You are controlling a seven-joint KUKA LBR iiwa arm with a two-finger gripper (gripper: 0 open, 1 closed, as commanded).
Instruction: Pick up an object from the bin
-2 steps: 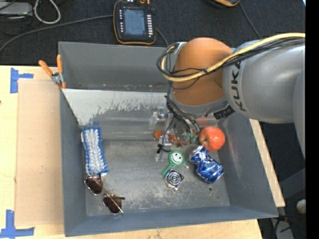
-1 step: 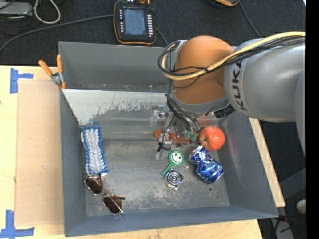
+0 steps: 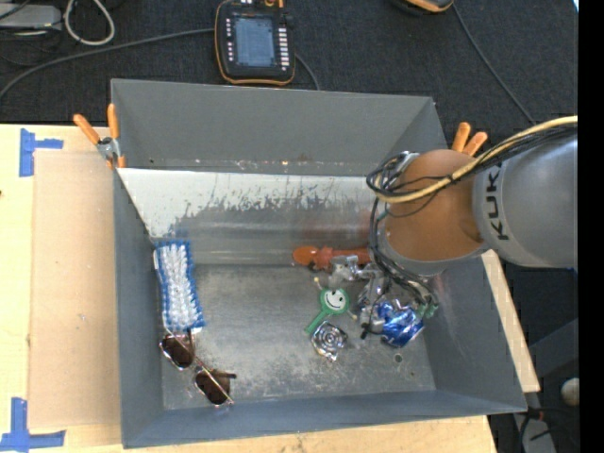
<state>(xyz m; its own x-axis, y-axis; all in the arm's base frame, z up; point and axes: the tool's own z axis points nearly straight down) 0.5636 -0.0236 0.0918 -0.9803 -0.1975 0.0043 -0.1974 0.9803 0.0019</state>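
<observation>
Jaws over blue crumpled object (image 3: 401, 326), green disc (image 3: 332, 300) beside

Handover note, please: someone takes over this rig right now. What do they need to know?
The gripper is low in the bin, right part, amid a small heap; I cannot tell whether it holds anything.
Nearest: blue wrapper beside it, green-white disc and silvery piece toward the middle, orange tool behind.
Far left: brush, sunglasses.
Done: nothing visibly lifted.
Left: grasp one thing, raise it out.
</observation>
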